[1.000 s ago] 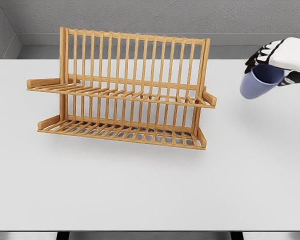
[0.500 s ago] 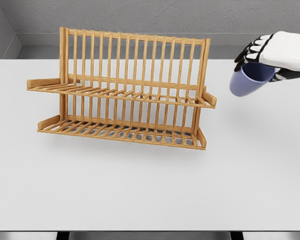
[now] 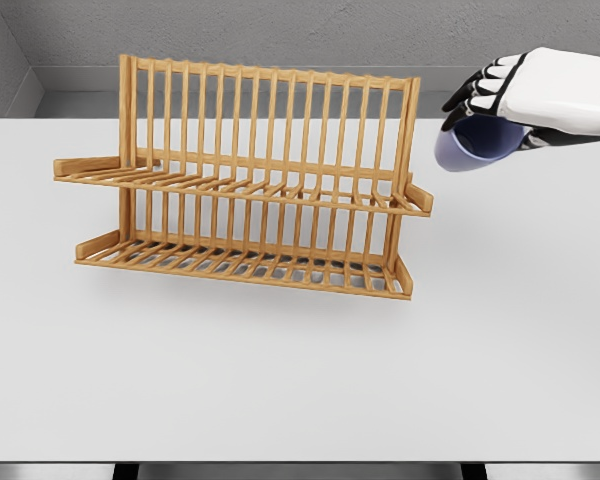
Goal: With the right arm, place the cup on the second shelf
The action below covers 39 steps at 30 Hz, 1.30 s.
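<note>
A blue cup (image 3: 470, 145) hangs in the air at the upper right, tilted, with my right hand (image 3: 495, 95) shut on it from above. The white hand with black fingers covers the cup's top part. The cup is just right of the wooden dish rack (image 3: 250, 180) and a little above its upper shelf (image 3: 280, 190). The rack has two slatted shelves; the lower shelf (image 3: 250, 265) rests on the table. Neither shelf holds anything. My left arm does not show.
The rack stands on a white table (image 3: 300, 380) with a grey wall behind. Its tall back slats rise above the upper shelf. The table's front edge runs along the bottom of the view.
My right hand has carried the cup up and to the left, closer to the rack's right end. The cup has tilted further.
</note>
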{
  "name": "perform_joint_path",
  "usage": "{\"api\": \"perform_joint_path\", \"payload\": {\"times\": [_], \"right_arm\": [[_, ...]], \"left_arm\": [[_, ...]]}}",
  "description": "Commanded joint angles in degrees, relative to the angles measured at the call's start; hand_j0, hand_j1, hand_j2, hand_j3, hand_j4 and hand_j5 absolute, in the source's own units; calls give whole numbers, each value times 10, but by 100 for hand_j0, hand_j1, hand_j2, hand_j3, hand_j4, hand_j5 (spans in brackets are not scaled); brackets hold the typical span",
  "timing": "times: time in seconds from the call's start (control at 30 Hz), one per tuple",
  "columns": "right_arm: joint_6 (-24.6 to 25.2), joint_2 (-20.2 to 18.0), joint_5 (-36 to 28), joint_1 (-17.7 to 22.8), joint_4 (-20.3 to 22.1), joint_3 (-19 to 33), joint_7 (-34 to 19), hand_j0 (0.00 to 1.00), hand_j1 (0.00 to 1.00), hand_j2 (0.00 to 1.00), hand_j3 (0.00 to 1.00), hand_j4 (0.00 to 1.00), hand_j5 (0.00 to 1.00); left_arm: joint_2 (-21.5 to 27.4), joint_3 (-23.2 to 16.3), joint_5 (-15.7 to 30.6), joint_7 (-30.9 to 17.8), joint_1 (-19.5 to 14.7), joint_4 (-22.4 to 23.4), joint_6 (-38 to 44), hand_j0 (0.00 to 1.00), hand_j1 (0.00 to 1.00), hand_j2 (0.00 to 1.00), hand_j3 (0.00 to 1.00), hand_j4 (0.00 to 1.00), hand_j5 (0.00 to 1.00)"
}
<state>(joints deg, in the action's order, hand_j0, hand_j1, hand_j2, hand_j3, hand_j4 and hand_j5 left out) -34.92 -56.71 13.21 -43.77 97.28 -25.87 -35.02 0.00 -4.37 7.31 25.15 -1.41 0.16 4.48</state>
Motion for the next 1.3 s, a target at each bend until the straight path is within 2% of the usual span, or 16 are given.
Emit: {"api": "perform_joint_path", "payload": {"times": [0.0,0.13,0.43,0.67,1.17,1.2,1.23,1.27], "right_arm": [[2,0,-3,0,3,0,0,68,68,68,68,68,68],[2,1,-3,-3,15,0,0,68,68,68,68,68,68],[2,32,-3,-5,32,-3,0,68,68,68,68,68,68],[2,65,-3,-12,32,-15,0,68,68,68,68,68,68],[26,90,2,-12,31,-39,0,69,69,69,69,69,69],[26,91,5,-12,31,-39,0,70,70,70,70,70,70],[27,93,4,-12,31,-39,0,94,94,94,94,94,94],[26,93,4,-12,32,-40,0,100,100,100,100,100,100]], "left_arm": [[0,0,0,0,0,0,0,100,100,100,100,100,100],[0,0,0,0,0,0,0,100,100,100,100,100,100],[0,0,0,1,0,0,0,100,100,100,100,100,100],[0,0,1,0,0,0,0,100,100,100,100,100,100],[0,0,1,0,1,0,0,100,100,100,100,100,100],[0,0,0,1,1,0,0,100,100,100,100,100,100],[0,0,0,0,1,0,0,100,100,100,100,100,100],[0,0,0,0,0,0,0,100,100,100,100,100,100]]}}
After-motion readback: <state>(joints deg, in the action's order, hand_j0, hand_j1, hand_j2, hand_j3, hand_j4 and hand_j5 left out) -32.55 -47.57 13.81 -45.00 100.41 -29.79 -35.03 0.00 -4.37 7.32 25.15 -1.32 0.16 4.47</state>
